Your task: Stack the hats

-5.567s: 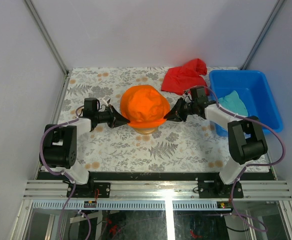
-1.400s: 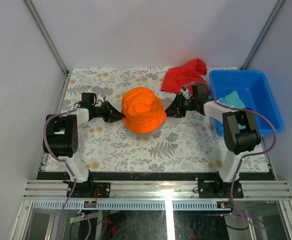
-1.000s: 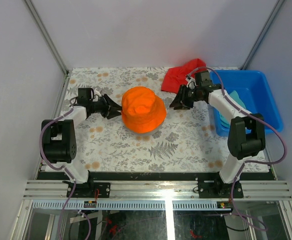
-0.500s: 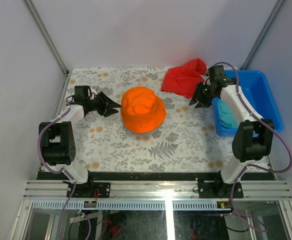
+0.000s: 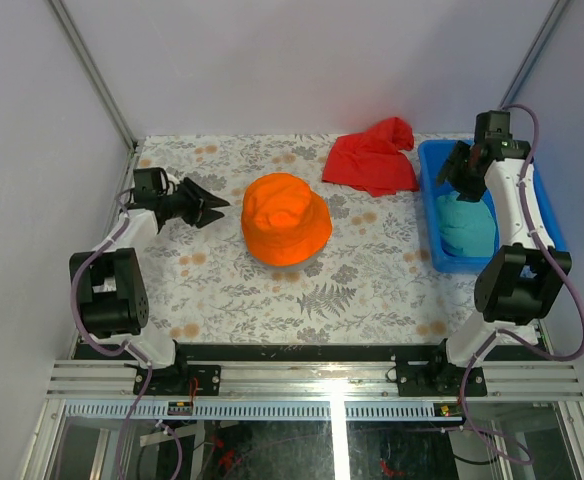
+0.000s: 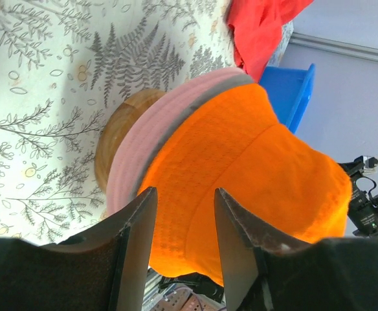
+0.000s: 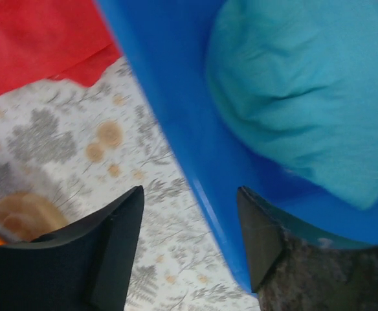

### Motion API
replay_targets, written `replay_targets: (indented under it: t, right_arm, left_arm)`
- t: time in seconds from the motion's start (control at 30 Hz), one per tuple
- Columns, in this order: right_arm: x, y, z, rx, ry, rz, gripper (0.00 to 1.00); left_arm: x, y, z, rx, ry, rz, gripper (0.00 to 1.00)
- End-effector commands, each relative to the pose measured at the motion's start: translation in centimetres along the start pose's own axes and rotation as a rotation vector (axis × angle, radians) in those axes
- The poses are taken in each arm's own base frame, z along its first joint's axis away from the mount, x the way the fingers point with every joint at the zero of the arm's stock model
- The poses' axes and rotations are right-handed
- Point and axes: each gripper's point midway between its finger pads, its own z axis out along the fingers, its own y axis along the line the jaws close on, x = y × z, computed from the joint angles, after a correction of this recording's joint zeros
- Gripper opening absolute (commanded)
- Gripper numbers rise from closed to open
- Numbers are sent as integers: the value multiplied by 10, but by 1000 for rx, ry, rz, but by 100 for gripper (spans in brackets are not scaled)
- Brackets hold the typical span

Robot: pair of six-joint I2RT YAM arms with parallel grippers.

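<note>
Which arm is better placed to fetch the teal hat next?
Right. The right gripper, open, hovers over the blue bin holding the teal hat; the left gripper is across the table, beyond the orange hat.

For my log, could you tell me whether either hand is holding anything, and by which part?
Nothing is held: left hand and right hand are both open and empty.

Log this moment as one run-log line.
orange hat over pink hat; teal hat in blue bin; left gripper open; right gripper open over bin rim
</note>
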Motion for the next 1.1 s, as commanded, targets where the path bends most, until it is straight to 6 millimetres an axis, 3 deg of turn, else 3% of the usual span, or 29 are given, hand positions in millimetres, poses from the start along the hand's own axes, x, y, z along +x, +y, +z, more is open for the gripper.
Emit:
replay_targets:
  t: [0.0,0.23,0.47,0.7,0.97,1.07]
  right_arm:
    - [-14,-43,2,227,-32,-38,71]
    - [1,-61,55,310,84,-36,72]
    - [-7,-69,98,323,114,16,72]
    - [-12,-67,130,308,137,42,72]
    - [10,-69,156,283,203,77,73]
    - [15,-76,161,292,214,80,65]
  left_arm:
    - [-18,-35,-16,42,-87,55,40]
    - [-22,-41,-14,52,-75,64,41]
    - [-23,-36,-10,38,-65,63,41]
    - [-25,-35,-10,24,-65,64,41]
    - [-25,-31,-10,9,-69,54,40]
    - [-25,-35,-10,13,-72,55,39]
